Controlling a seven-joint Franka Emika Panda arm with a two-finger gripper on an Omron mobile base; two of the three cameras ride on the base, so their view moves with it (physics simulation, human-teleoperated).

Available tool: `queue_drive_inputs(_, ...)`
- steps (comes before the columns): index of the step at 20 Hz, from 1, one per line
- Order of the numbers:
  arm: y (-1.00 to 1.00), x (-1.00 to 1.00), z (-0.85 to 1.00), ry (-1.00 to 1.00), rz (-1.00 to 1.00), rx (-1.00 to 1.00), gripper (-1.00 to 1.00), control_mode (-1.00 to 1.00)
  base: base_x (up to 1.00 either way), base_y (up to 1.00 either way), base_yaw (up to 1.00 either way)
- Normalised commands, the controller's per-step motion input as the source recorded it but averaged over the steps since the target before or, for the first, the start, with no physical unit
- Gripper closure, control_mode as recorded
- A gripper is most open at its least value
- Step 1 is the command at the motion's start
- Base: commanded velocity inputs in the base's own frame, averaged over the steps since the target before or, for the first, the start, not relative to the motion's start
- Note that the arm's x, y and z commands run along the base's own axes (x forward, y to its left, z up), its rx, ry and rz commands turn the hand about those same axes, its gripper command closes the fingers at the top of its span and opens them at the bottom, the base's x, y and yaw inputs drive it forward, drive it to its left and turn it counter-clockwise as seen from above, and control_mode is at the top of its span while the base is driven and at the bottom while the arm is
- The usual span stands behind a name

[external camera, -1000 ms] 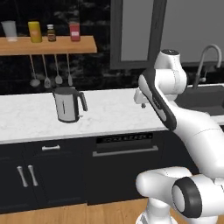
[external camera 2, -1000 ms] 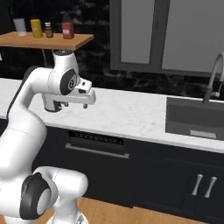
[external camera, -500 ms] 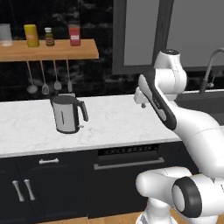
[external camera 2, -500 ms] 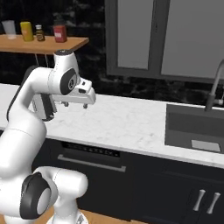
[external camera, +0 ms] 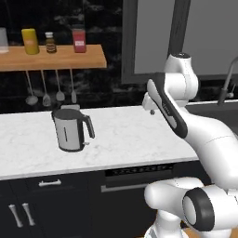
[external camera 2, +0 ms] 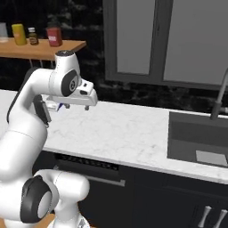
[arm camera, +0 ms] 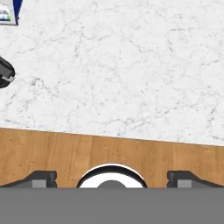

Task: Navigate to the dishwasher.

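Now the flat black dishwasher front (external camera: 139,195) with its long silver bar handle sits under the veined white marble counter (external camera: 121,139), right before the base. Upon the stone stands a brushed-steel kettle (external camera: 70,129). Over the counter hovers the dark two-finger gripper (arm camera: 112,177), tips spread wide, holding nothing.

Steel kettle (external camera: 70,129) upright on marble counter (external camera: 121,139), toward its left end. Yellow, brown and red jars (external camera: 30,41) along wooden shelf (external camera: 51,57); utensils (external camera: 45,88) hanging beneath. Sink (external camera 2: 198,141) at counter's right end.
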Motion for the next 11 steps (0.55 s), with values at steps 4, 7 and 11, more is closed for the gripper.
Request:
queue_drive_inputs(4,0.0,0.0,0.0,0.0,0.0,0.0,-1.0,1.0,0.47,0.0,0.0)
queue_drive_inputs(7,0.0,0.0,0.0,0.0,0.0,0.0,-1.0,1.0,0.37,0.0,0.0)
queue_drive_inputs(11,0.0,0.0,0.0,0.0,0.0,0.0,-1.0,1.0,0.31,0.0,0.0)
